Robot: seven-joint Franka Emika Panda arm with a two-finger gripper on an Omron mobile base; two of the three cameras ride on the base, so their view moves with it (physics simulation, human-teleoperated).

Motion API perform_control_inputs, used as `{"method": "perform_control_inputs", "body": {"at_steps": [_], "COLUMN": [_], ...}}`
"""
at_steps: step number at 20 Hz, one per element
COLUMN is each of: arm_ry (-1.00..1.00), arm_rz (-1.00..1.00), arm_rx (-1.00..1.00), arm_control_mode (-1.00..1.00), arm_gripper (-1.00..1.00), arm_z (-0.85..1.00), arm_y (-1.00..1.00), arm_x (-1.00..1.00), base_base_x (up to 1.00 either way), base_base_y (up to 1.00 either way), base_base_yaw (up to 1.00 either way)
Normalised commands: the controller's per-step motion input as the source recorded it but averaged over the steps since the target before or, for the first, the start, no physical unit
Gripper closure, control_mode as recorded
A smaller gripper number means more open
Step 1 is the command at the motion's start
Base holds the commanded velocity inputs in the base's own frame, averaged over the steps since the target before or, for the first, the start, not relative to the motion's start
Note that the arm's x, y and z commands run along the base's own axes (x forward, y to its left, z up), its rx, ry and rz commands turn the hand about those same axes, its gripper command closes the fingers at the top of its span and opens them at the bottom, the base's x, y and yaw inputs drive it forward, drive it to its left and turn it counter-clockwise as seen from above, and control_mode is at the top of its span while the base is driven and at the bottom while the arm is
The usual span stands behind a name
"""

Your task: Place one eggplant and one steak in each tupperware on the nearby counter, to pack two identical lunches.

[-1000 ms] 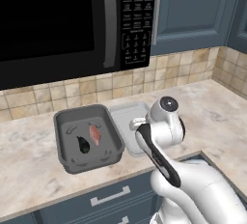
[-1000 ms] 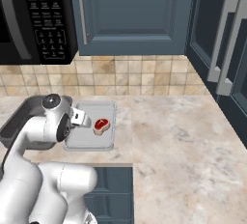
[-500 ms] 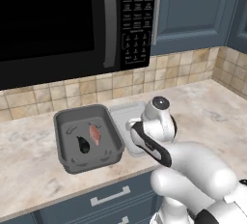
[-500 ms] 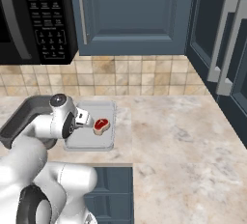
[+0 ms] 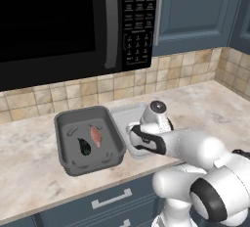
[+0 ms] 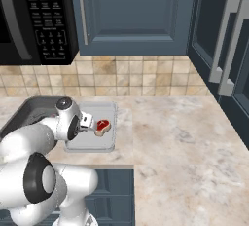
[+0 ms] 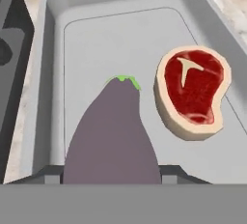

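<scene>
The beige, faintly veined stone counter (image 5: 205,103) runs beneath a black glossy microwave (image 5: 73,20) and blue-grey cabinet doors (image 6: 136,15), backed by tan square tiles (image 6: 146,76). A deep dark grey tub (image 5: 89,140) holds a dark eggplant and a pink steak. Just beside it, the pale grey shallow tray (image 7: 120,39) carries a red, cream-rimmed steak (image 7: 193,90). The tool (image 7: 112,172) pinches a smooth purple eggplant (image 7: 113,136) over this tray.

A rendered home kitchen; a black microwave (image 5: 58,23) hangs at 11 o'clock over a beige stone surface (image 6: 185,137); tan tile backsplash (image 6: 136,78) behind it; blue-grey cabinets (image 6: 136,13) at 12 o'clock; drawers (image 5: 105,199) with silver bar handles at 6 o'clock.
</scene>
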Motion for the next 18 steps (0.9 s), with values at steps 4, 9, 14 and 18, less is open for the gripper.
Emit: {"method": "perform_control_inputs", "body": {"at_steps": [4,9,14,18], "arm_ry": [0.00,0.00,0.00,0.00], "arm_rz": [0.00,0.00,0.00,0.00], "arm_rx": [0.00,0.00,0.00,0.00], "arm_control_mode": [-1.00,-1.00,-1.00,-1.00], "arm_gripper": [1.00,1.00,1.00,-1.00], "arm_z": [-0.36,-0.29,-0.22,-0.09], "arm_y": [-0.01,0.00,0.00,0.00], "arm_x": [0.12,0.15,0.14,0.15], "base_base_x": [0.00,0.00,0.00,0.00], "base_base_y": [0.00,0.00,0.00,0.00], "base_base_yaw": [0.00,0.00,0.00,0.00]}}
